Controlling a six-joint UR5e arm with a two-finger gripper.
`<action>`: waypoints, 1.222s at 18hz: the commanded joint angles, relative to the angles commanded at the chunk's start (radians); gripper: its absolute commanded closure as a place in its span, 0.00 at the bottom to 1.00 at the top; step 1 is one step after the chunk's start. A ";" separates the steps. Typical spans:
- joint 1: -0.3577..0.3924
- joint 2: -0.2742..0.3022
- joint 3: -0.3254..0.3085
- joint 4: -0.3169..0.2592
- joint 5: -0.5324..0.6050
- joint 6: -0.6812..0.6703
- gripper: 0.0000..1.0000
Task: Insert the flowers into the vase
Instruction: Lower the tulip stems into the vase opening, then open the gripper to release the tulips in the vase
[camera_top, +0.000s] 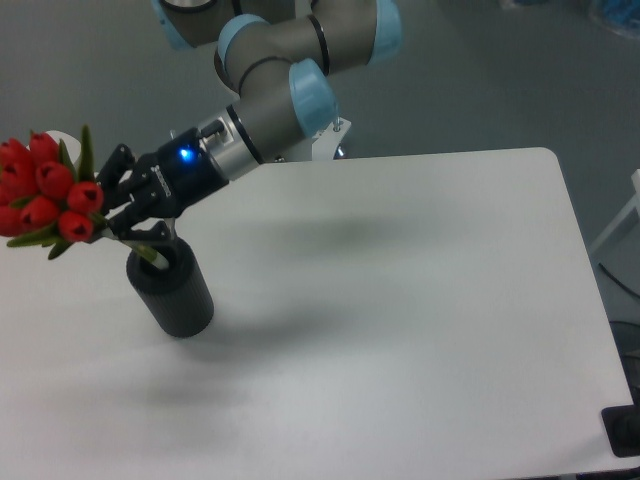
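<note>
The flowers (45, 195), red tulip buds with green leaves, stick out to the left at the table's left edge. My gripper (122, 212) is shut on their stems just right of the buds. The pale stems slant down to the right, and their lower ends reach into the round mouth of the vase (172, 292), a dark ribbed cylinder standing on the white table (400, 320) directly under my fingers. The bunch leans strongly to the left rather than standing upright.
My arm comes in from the upper middle, crossing the table's back edge. A white mount (325, 140) stands behind the table. The table's right edge lies near x 600, with a dark object (622, 432) at the lower right corner.
</note>
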 joint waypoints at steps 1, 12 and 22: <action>0.000 -0.014 -0.006 0.002 0.000 0.003 0.88; 0.081 -0.081 -0.069 0.006 0.002 0.175 0.55; 0.141 -0.032 -0.132 0.005 0.006 0.163 0.00</action>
